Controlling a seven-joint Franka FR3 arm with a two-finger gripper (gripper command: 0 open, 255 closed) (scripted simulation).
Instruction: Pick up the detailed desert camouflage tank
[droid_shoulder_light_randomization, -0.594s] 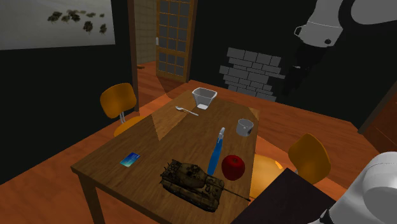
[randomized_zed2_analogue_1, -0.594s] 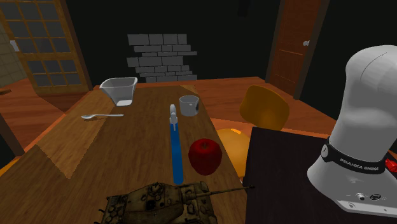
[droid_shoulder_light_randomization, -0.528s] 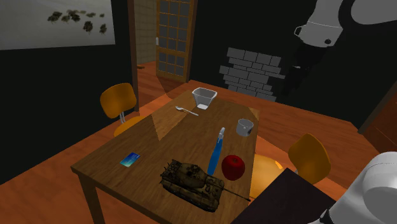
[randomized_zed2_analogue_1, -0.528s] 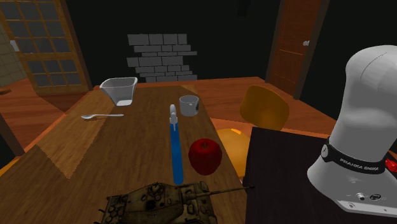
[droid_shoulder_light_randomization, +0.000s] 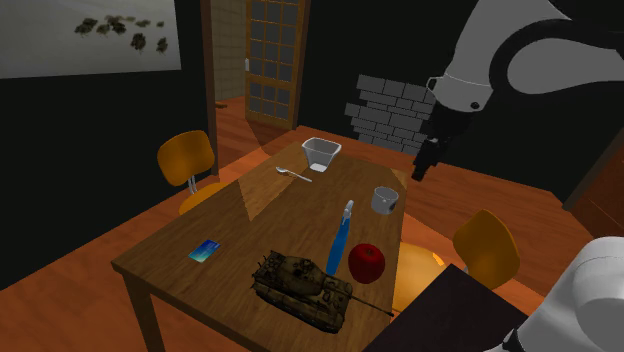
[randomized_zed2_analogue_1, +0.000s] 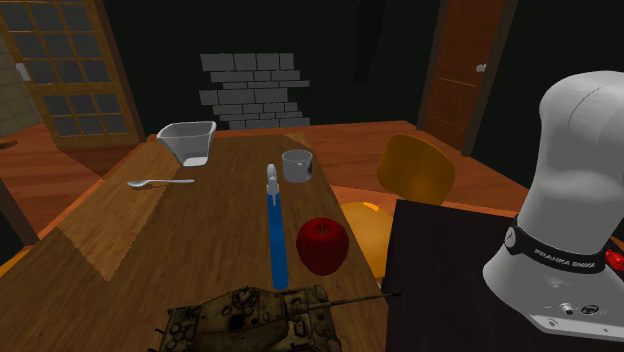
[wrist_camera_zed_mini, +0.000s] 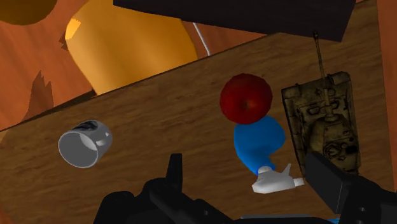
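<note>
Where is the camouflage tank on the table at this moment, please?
In the shoulder view the tank sits at the near edge of the table, just left of the red apple and in front of the blue bottle.

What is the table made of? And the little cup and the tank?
The table looks like wood: brown with grain lines. The cup looks like grey metal, shiny inside, though it might be glazed. The tank is dull, blotchy tan and brown: painted plastic or metal, I cannot tell.
</note>
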